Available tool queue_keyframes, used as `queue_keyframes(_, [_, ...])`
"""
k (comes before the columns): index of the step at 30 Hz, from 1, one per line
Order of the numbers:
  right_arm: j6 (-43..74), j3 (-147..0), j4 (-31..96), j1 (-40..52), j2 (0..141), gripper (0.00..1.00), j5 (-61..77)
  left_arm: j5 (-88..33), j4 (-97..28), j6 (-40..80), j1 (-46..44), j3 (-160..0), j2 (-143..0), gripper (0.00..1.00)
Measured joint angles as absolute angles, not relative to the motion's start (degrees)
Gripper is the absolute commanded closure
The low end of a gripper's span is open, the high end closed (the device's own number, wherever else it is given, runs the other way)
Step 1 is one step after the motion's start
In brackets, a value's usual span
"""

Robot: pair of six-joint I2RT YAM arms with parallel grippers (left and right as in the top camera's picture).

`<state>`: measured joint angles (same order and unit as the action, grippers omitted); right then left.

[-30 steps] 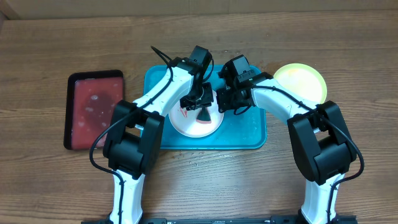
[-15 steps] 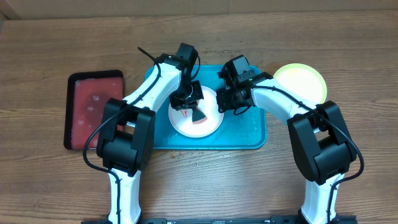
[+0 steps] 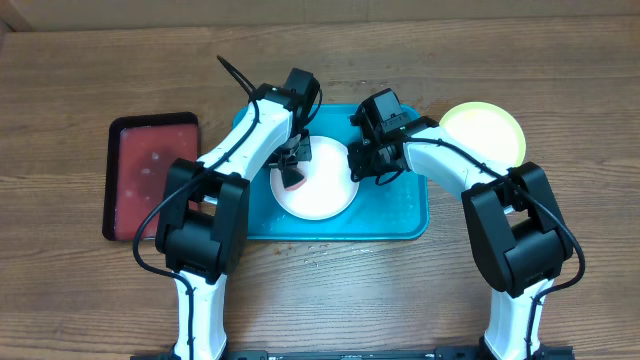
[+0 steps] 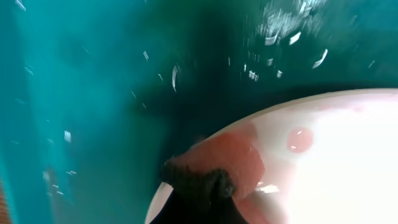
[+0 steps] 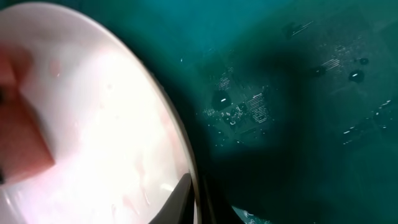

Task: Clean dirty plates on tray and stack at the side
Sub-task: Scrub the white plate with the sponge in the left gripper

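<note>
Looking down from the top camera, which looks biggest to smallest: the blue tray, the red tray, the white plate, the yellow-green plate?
1. blue tray
2. red tray
3. white plate and yellow-green plate: they look alike and both are partly hidden, so I can't rank them.

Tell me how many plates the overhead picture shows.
2. A white plate lies on the teal tray; a yellow-green plate sits on the table beside the tray's far right corner. Another may hide under the white one.

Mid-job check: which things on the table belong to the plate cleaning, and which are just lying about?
Job: white plate, teal tray, yellow-green plate, reddish sponge.
Lying about: red black-rimmed tray.
</note>
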<state>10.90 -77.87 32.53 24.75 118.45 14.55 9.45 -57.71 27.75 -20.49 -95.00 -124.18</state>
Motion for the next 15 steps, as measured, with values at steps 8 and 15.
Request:
queue_keyframes(8, [10.9, -77.9, 32.4, 24.8, 118.5, 0.91, 14.5, 0.0, -58.1, 26.5, -19.6, -101.0, -124.2, 0.96])
queue_keyframes(15, [10.9, -77.8, 32.1, 24.8, 118.5, 0.91, 14.2, -11.4, -58.6, 26.4, -19.6, -101.0, -124.2, 0.96])
